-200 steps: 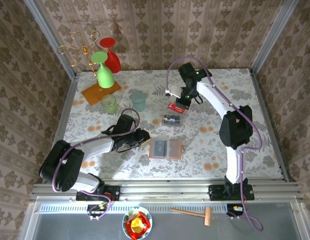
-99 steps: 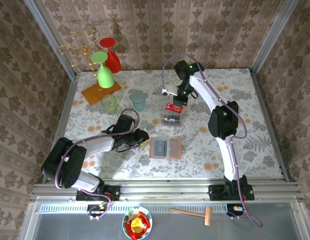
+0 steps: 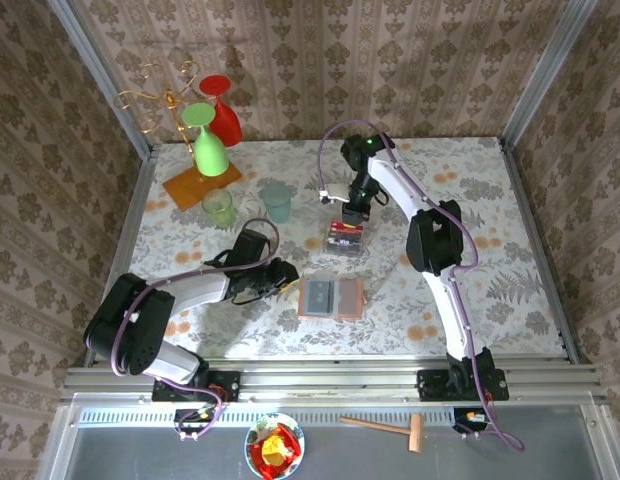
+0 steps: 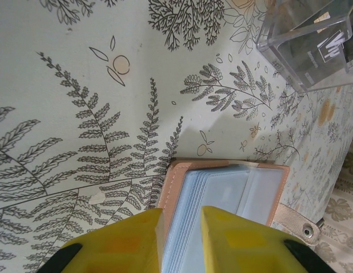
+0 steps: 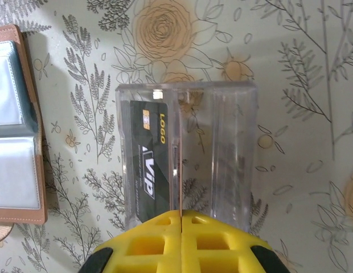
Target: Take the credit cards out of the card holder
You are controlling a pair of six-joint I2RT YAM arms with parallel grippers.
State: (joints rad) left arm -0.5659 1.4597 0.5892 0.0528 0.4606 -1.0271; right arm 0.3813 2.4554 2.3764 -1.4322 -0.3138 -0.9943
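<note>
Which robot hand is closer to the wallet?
Left. The left hand sits at the wallet's left edge; the right hand is farther back, over the clear tray.

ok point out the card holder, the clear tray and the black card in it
card holder (image 3: 330,298), top external view, middle of its open inside
clear tray (image 5: 233,142), right wrist view, its bare right-hand compartment
black card (image 5: 147,165), right wrist view, middle of its printed face

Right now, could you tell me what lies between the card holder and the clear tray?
Bare floral tablecloth, nothing else. The right wrist view shows the card holder and the clear tray apart, with plain cloth across the gap.
</note>
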